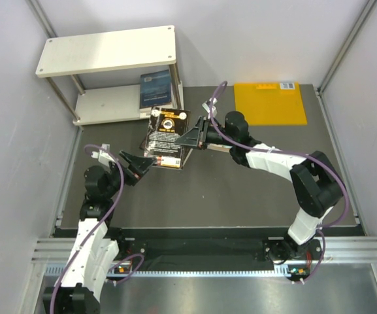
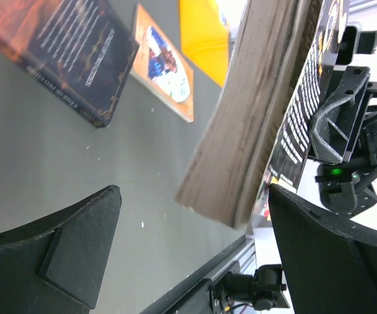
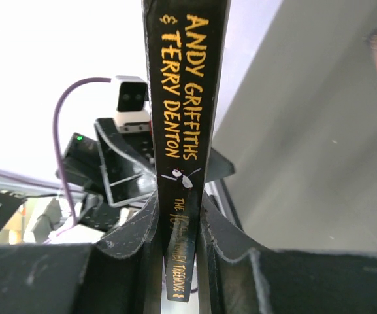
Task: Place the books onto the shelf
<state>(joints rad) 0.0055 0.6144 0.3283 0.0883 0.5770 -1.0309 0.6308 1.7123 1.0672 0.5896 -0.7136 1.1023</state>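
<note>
my right claw (image 3: 180,222) is pinching the black book (image 1: 167,139) by its spine, the gold lettering running up between my two fingers. the book hangs tilted above the dark grey mat (image 1: 240,190), in front of the shelf (image 1: 106,49) and not on it. my left claw (image 1: 139,163) is spread wide, just off the book's near lower corner; from that wrist i look at the fanned page edge and i see no contact.

the mat covers the whole working surface, matt and flecked with small pale specks. pale, plain walls (image 1: 12,131) close it in on the left, the back and the right, with thin metal posts in the corners. a ribbed aluminium rail (image 1: 208,252) runs along the near edge where my arms are bolted.

the shelf stands in the far left corner, two cream boards on thin metal legs. a dark blue book (image 1: 155,88) lies flat on the right end of the lower board; the top board is bare.

from my left wrist i see a dark book with a reddish glow (image 2: 64,52) lying flat on the mat, an orange-brown book (image 2: 165,62) with a blue picture flat just beyond it, the two touching. a flat orange-yellow sheet (image 1: 270,103) lies at the far right of the mat
</note>
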